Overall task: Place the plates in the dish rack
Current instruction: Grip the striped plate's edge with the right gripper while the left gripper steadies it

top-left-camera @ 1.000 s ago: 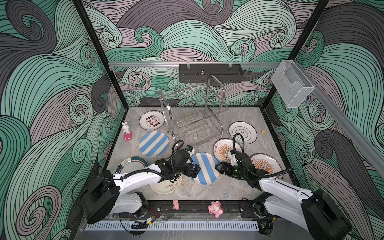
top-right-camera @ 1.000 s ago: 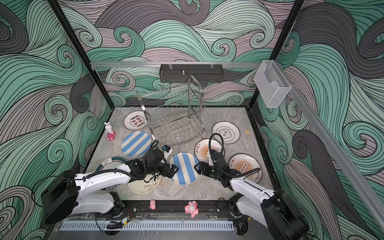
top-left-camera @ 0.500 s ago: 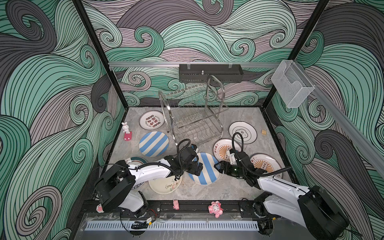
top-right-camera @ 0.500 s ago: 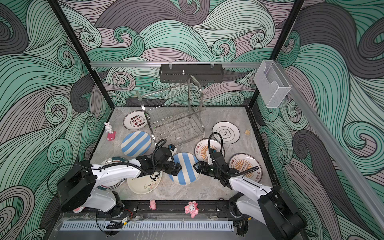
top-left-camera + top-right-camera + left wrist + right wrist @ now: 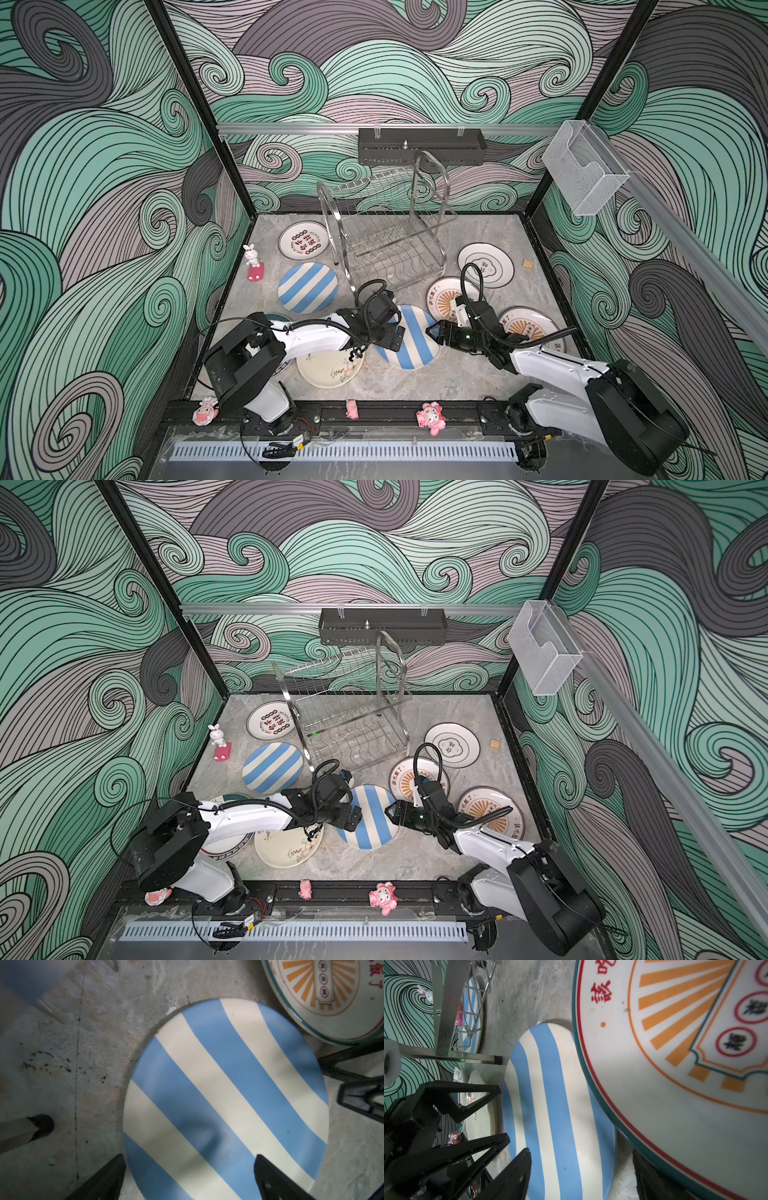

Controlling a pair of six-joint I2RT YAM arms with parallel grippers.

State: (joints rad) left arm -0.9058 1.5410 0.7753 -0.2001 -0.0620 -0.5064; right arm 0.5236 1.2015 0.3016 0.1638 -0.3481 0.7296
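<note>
- Shiny wire dish rack, upright at the back of the grey table, centre of both top views.
- Blue-white striped plate, flat on the table in front of the rack, lower centre of both top views, between the two grippers.
- Left gripper, reaching in from the lower left to that plate's left rim. Jaws spread wide in the left wrist view, one finger over bare table beside the rim, the other above the stripes. Nothing gripped.
- Right gripper, low at the plate's right rim. Jaws parted, rim between them in the right wrist view, one finger partly hidden. Contact impossible to judge.
- Sunburst plate just beside the striped plate, up and to the right. Second sunburst plate further right, partly under the right arm.
- Cloud plate right of the rack. Character plate and second striped plate left of it.
- Cream plate and teal-rimmed plate at the lower left, partly under the left arm.
- All plates flat on the table.
</note>
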